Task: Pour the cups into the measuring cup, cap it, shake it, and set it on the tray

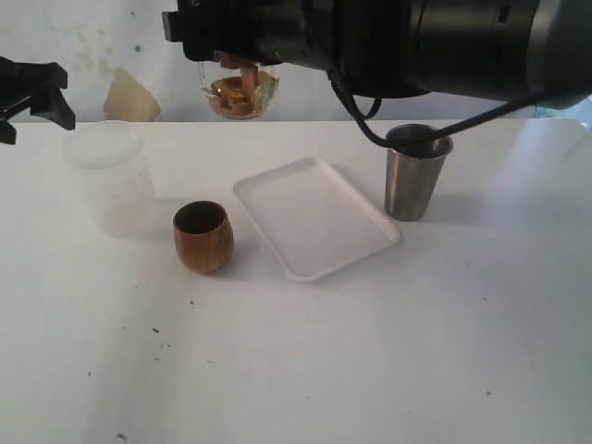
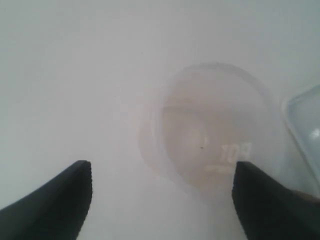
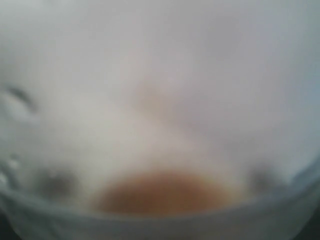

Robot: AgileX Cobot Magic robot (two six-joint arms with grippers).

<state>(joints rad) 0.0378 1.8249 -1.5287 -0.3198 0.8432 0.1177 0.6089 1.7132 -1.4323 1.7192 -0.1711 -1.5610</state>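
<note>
The clear glass cup hangs in the air at the back, above the table, with brown and golden contents in its bottom. My right gripper is shut on it from the side. In the right wrist view the glass cup fills the picture as a blur. The brown wooden cup stands left of the white tray. The steel tumbler stands right of the tray. My left gripper hovers at the far left, open and holding nothing, and in its wrist view its fingertips are wide apart.
A frosted translucent beaker with printed marks stands at the left, below my left gripper, and the frosted beaker shows from above in the left wrist view. The right arm spans the top of the exterior view.
</note>
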